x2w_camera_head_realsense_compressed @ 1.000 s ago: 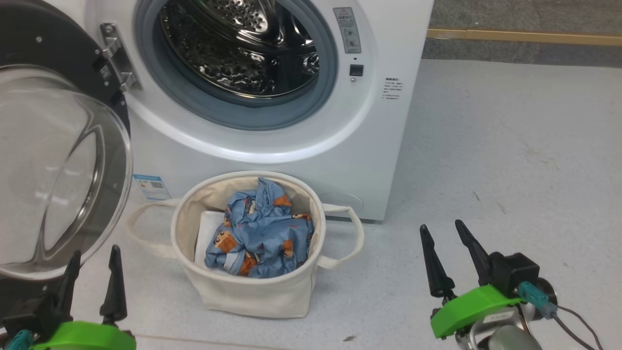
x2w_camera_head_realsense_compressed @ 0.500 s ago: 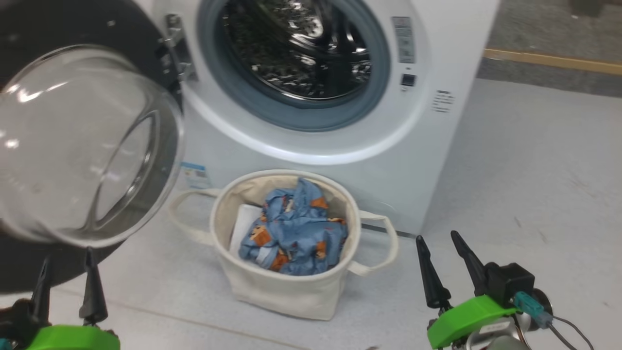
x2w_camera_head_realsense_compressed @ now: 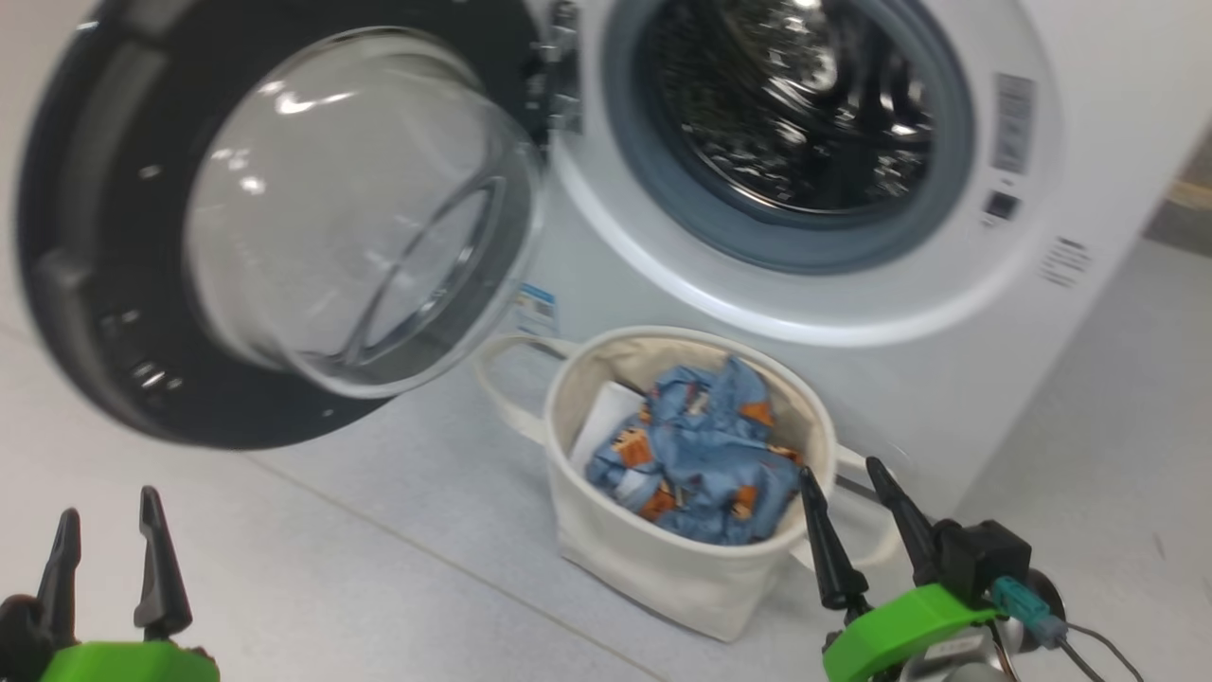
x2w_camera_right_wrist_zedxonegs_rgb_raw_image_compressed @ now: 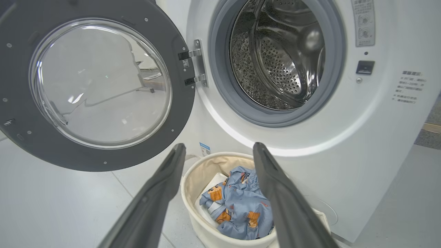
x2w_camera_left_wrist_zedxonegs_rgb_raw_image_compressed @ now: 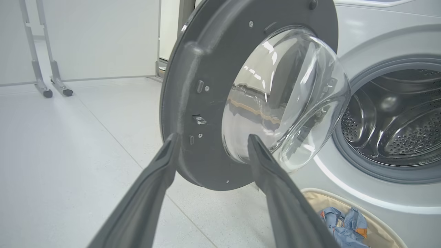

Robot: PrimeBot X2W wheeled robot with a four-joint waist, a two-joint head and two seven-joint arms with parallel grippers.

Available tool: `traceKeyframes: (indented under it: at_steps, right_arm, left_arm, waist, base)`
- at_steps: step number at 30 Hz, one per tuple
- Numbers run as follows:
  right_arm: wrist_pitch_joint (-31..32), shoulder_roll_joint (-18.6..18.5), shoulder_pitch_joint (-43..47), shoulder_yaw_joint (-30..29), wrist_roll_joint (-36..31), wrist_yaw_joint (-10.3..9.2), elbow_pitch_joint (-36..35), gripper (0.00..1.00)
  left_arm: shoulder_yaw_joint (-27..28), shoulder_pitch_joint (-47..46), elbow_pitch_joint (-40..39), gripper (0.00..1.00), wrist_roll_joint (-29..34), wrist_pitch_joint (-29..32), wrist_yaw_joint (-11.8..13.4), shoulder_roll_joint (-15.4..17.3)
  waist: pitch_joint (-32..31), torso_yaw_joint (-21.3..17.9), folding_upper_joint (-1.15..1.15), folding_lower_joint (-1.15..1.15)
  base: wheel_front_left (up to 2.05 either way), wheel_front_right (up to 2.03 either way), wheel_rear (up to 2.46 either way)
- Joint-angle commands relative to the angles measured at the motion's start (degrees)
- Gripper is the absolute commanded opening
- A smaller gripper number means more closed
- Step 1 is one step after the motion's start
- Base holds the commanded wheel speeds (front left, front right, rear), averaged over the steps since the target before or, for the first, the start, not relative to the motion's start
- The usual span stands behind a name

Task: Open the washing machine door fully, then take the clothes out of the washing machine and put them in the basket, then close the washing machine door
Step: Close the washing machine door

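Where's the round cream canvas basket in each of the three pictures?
Head view: the round cream canvas basket sits lower centre, in front of the machine.
Left wrist view: basket at the bottom right corner, cut off.
Right wrist view: basket at bottom centre.
Shared landmark: the open round black-rimmed glass washing machine door, up-left of it everywhere.

The floor [x2w_camera_head_realsense_compressed: 379,530] is pale grey, faintly speckled and smooth, under soft, even light. A thin seam [x2w_camera_head_realsense_compressed: 445,565] crosses it on a slant in the head view, from nine o'clock towards six. In the left wrist view a plain white wall panel [x2w_camera_left_wrist_zedxonegs_rgb_raw_image_compressed: 103,38] fills the area from ten to eleven o'clock, with the grey metal legs [x2w_camera_left_wrist_zedxonegs_rgb_raw_image_compressed: 34,58] of a stand in front of it at ten. In the right wrist view, at three o'clock, a yellowish strip [x2w_camera_right_wrist_zedxonegs_rgb_raw_image_compressed: 431,127] borders darker grey flooring [x2w_camera_right_wrist_zedxonegs_rgb_raw_image_compressed: 434,111].
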Motion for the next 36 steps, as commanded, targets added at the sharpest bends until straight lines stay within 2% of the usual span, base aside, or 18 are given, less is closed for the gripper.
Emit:
traceKeyframes:
  at_steps: [1,8,19,26,27,28,29,36]
  right_arm:
    - [-0.7,0.2,-0.2,1.2,0.3,0.42,-1.7,1.00]
    - [-0.7,0.7,0.1,1.6,0.0,0.42,-1.9,1.00]
    - [-0.7,1.7,-0.3,3.6,0.7,0.42,-1.1,1.00]
    - [-0.7,1.6,-0.6,3.6,0.6,0.42,-0.9,1.00]
    - [-0.7,1.5,-0.6,3.6,0.6,0.42,-0.9,1.00]
    - [-0.7,1.5,-0.7,3.6,0.6,0.42,-0.9,1.00]
    - [-0.7,1.4,-0.8,3.5,0.5,0.42,-0.9,1.00]
    - [-0.7,-0.2,-1.1,3.9,0.1,0.42,-0.4,1.00]
  left_arm:
    - [2.4,-1.3,-1.9,1.00,-0.2,0.3,0.3,1.9]
    - [2.8,-0.6,-1.6,1.00,-0.9,1.6,0.1,3.0]
    - [4.0,0.4,-3.5,1.00,-2.1,1.5,0.9,3.2]
    - [5.0,0.4,-3.9,1.00,-4.2,1.9,0.3,3.2]
    - [5.5,0.3,-4.0,0.51,-5.1,2.1,0.0,3.2]
    - [6.2,0.1,-4.1,0.07,-6.1,2.3,-0.4,3.2]
    - [6.9,-0.1,-4.2,0.00,-7.3,2.6,-0.8,3.3]
    - [12.1,-5.3,-2.2,0.00,-19.4,8.2,-6.4,5.1]
  waist:
    - [-1.7,3.5,0.00,0.00]
    - [-3.3,7.7,0.00,0.00]
    - [-2.2,8.7,0.00,0.00]
    - [-1.5,8.7,0.00,0.00]
    - [-1.4,8.7,0.00,0.00]
    - [-1.1,8.7,0.00,0.00]
    - [-0.9,8.6,0.00,0.00]
    - [1.4,8.7,0.00,0.00]
  base:
    - [0.00,0.00,0.00]
    - [0.00,0.00,0.00]
    - [0.00,0.00,0.00]
    - [0.00,0.00,0.00]
    - [0.00,0.00,0.00]
    - [0.00,0.00,0.00]
    - [0.00,0.00,0.00]
    - [0.00,0.00,0.00]
